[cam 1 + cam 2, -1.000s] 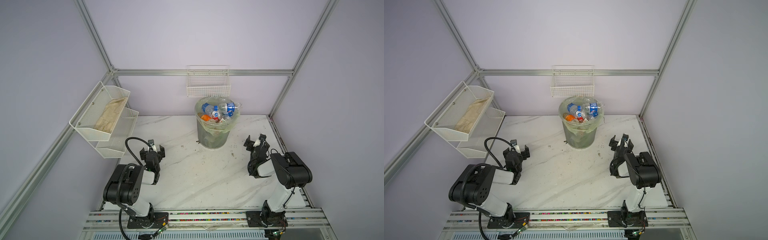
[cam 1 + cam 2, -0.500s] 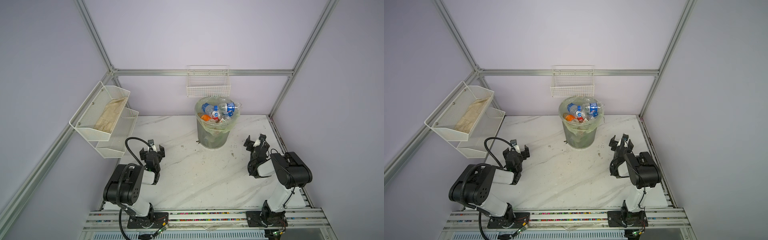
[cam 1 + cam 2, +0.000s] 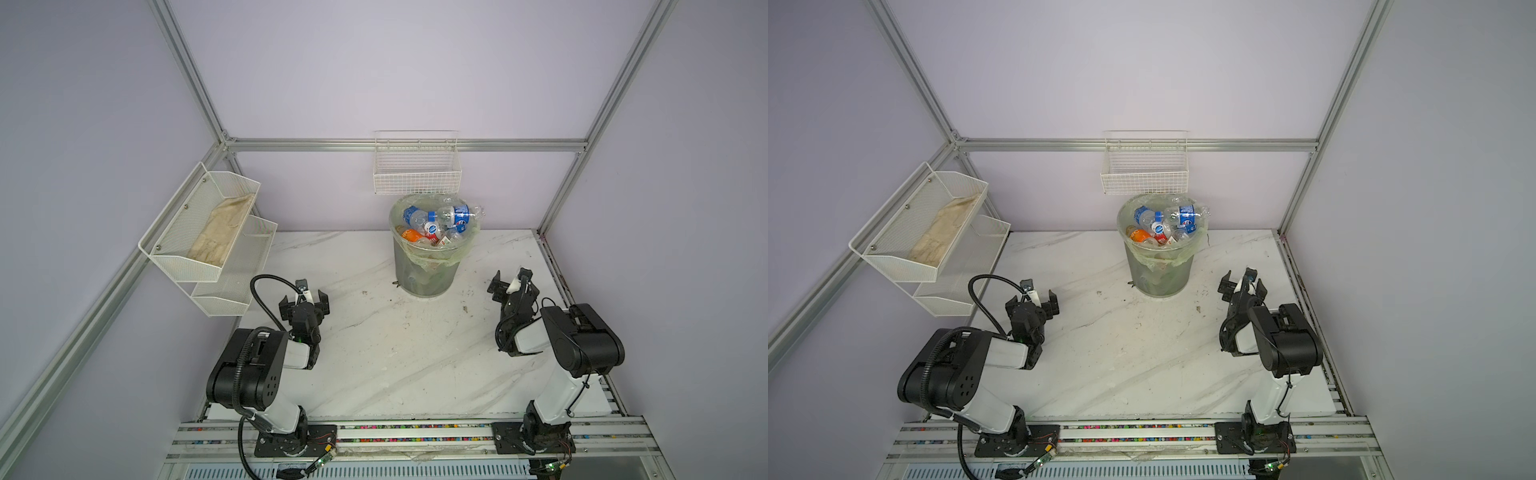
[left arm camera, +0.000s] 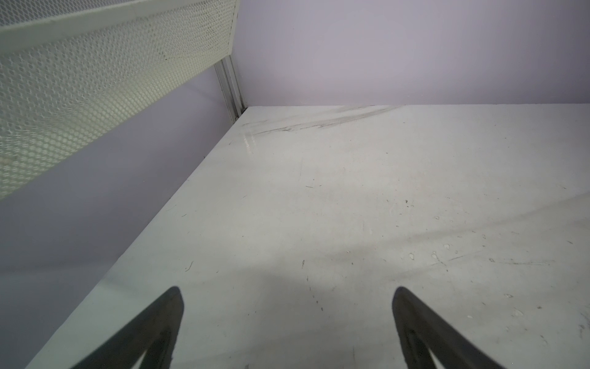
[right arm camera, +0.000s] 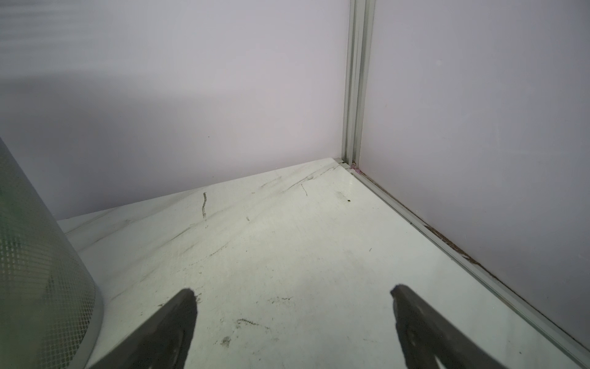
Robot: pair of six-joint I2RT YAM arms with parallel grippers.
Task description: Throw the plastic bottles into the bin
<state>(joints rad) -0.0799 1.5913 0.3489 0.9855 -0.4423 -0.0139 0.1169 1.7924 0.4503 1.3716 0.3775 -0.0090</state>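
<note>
— Lilac walls, white marbled bench (image 3: 386, 357), scuffed, with no bottle lying loose on it in either top view.
— And the plastic bottles (image 3: 442, 218)?
— All heaped in the bin (image 3: 428, 278) at the back of the bench, piled right up to the green liner (image 3: 455, 258) at the rim. One blue-labelled bottle leaning out over the edge.
— Arms?
— Both low over the bench. Jaws spread wide on the left pincer (image 3: 304, 300), nothing between them, not far from the mesh side baskets (image 3: 226, 297). Same for the right pincer (image 3: 512, 286): wide, bare, near the bin's wall but apart from it.
— Handling, in case of a spill?
— Probably light and empty-looking, thin-walled, easy to dent under a hard squeeze. Likely to roll or skid on such a smooth bench.
— Best hold?
— Across the body at mid-length, over the label, jaws square to the long axis. Neck too thin, cap end apt to swing.
— Progress?
— Seemingly done, or close to it. Only worry: a heap that high, ready to shed a top bottle at a nudge.
</note>
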